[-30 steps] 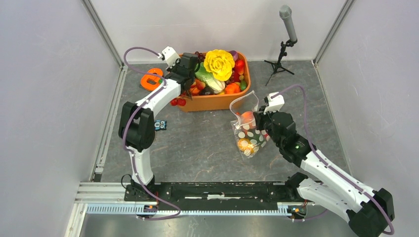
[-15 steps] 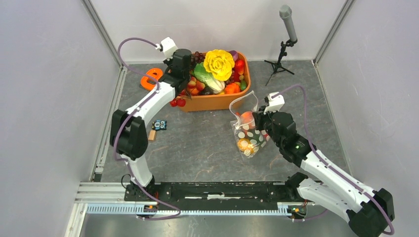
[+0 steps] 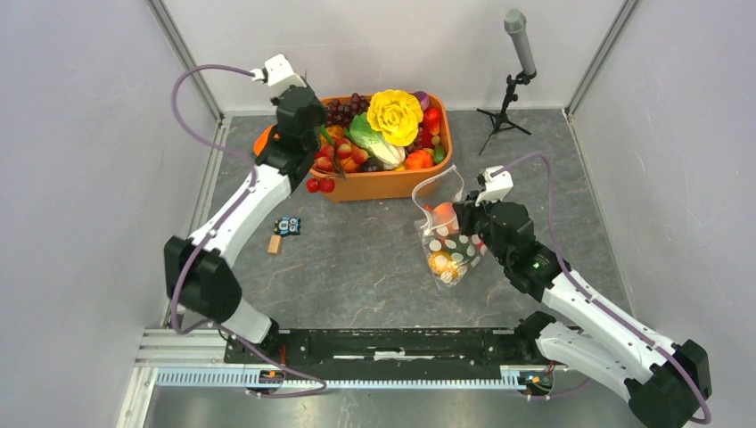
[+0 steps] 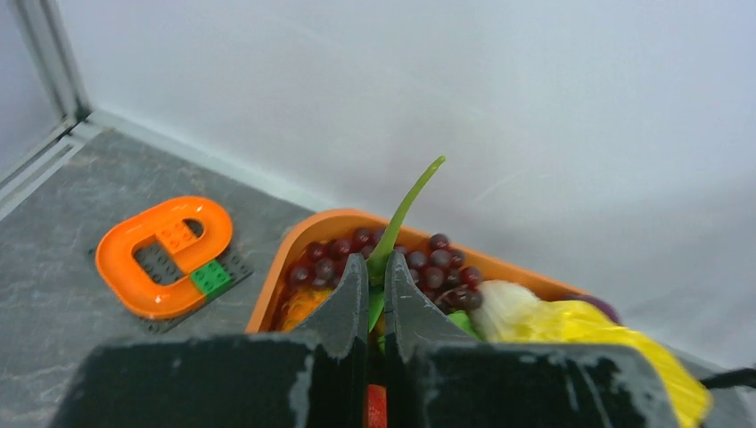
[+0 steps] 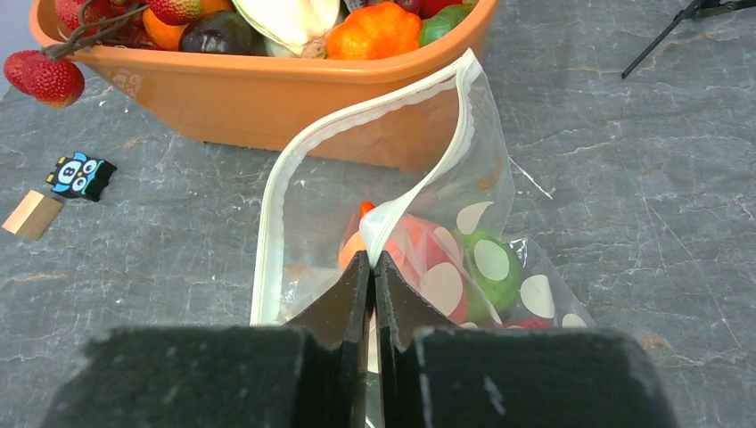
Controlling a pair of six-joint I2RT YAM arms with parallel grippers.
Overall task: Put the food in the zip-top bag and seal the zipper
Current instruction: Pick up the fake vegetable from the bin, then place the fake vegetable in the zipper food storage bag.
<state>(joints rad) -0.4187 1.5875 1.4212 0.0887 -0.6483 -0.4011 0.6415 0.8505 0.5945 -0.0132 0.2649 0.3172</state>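
At the far left an orange ring-shaped block (image 4: 165, 254) is lying on the grey tabletop (image 3: 374, 259). Just right of it the left claw (image 4: 374, 267) is hanging at the left end of the orange tub (image 3: 392, 185). Its jaws are drawn narrow and are pinching a stalked food piece (image 4: 406, 209), whose long green stalk is poking up between the fingers. Dark grapes (image 4: 428, 259) and a yellow leafy toy (image 3: 395, 114) are sitting among the rest of the food heaped in the tub. Further right the zip-top bag (image 5: 499, 187) is standing on the tabletop just in front of the tub's right end. Its mouth is gaping, and red, orange and green pieces are showing through its dots. The right claw (image 5: 373, 263) is clamping the near side of the zipper (image 5: 357, 125), jaws almost together. A microphone (image 3: 519, 34) on a small tripod is standing at the far right.
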